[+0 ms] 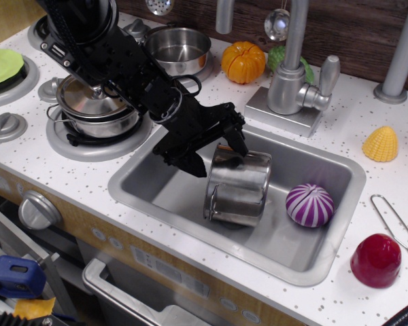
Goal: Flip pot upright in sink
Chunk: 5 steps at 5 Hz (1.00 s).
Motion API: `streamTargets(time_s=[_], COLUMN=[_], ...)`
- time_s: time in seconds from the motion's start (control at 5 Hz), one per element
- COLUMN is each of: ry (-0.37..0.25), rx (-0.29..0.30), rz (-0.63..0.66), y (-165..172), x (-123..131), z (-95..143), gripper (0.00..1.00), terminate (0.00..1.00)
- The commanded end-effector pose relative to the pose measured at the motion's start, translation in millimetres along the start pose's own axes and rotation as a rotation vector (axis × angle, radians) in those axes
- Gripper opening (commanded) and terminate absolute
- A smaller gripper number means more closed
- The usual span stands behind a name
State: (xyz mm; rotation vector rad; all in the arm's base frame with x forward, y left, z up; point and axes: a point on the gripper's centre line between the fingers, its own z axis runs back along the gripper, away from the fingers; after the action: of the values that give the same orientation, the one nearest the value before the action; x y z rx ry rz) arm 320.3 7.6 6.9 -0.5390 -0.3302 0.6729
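Observation:
The shiny steel pot (238,185) lies tilted in the grey sink (160,193), left of centre, its open end facing left and its thin loop handle on the left side. My black gripper (213,153) reaches down from the upper left and is open. One finger (235,140) sits at the pot's far upper edge, and the other finger (188,163) hangs over the sink floor left of the pot. I cannot tell whether the finger touches the pot.
A purple-and-white striped ball (310,204) lies in the sink right of the pot. The lidded steel pot (95,109) stands on the front burner nearest the sink, a saucepan (178,47) behind it. The faucet (292,75), an orange pumpkin (243,62), a yellow shape (381,144) and a red object (375,260) stand on the counter.

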Motion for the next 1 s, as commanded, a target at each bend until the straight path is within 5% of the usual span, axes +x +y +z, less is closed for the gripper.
streamTargets(time_s=[0.0, 0.2, 0.4, 0.8], ry=[-0.034, -0.026, -0.043, -0.014], rx=[-0.050, -0.081, -0.090, -0.095], rz=[-0.020, 0.001, 0.023, 0.013], y=[-15, -18, -24, -23], x=[1, 0, -4, -3], z=[-9, -15, -21, -21], gripper=[1.00, 1.00, 0.00, 0.00], terminate=[0.00, 0.00, 0.00, 0.00])
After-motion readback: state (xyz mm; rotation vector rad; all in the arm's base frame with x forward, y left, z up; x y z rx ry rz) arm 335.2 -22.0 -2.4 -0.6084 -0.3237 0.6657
